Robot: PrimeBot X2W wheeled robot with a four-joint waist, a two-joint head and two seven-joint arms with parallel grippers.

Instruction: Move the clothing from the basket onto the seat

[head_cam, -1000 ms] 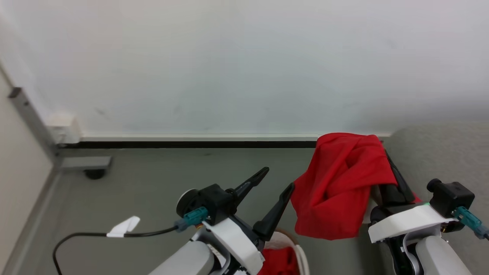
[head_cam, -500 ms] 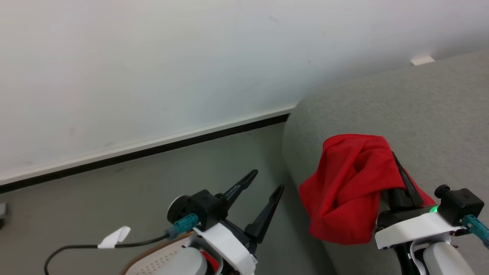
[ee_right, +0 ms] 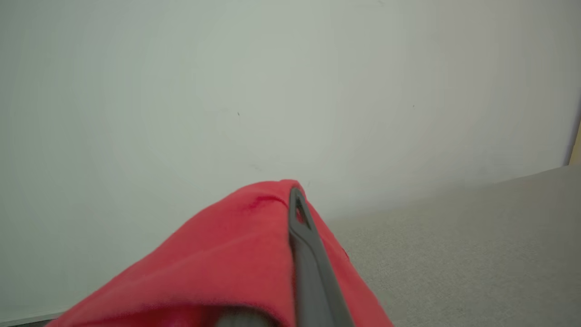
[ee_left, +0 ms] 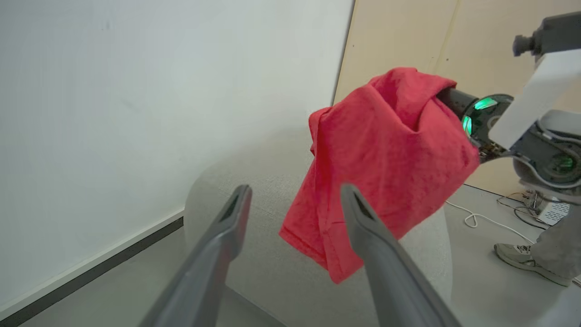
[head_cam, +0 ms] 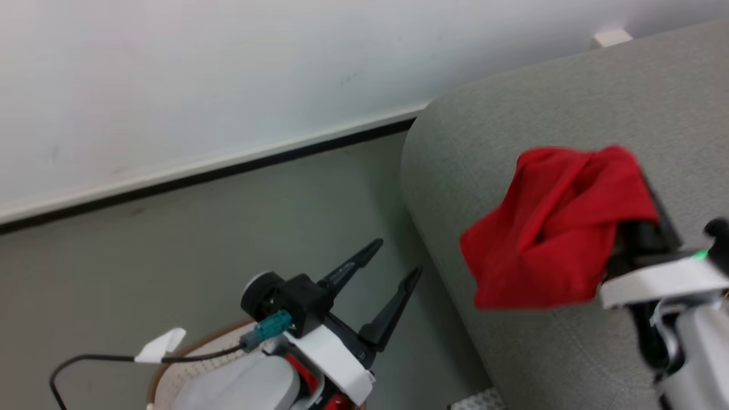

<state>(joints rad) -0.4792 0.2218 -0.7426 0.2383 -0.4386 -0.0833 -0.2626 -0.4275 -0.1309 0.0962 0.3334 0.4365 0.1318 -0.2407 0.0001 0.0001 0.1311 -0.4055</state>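
Red fabric, the clothing [head_cam: 555,228], hangs bunched at the right-centre of the head view. It is draped over the right gripper [ee_right: 297,200], whose fingers are clamped together on the cloth; its folds fall left of and below them. The garment hangs in the air over the seat [head_cam: 569,353], whose grey upholstery spreads across the frame's right side. At lower centre the left gripper [head_cam: 398,257] has its jaws spread wide and holds nothing. It is just above the basket [head_cam: 156,378] at the lower left edge, where more red cloth [head_cam: 306,376] shows.
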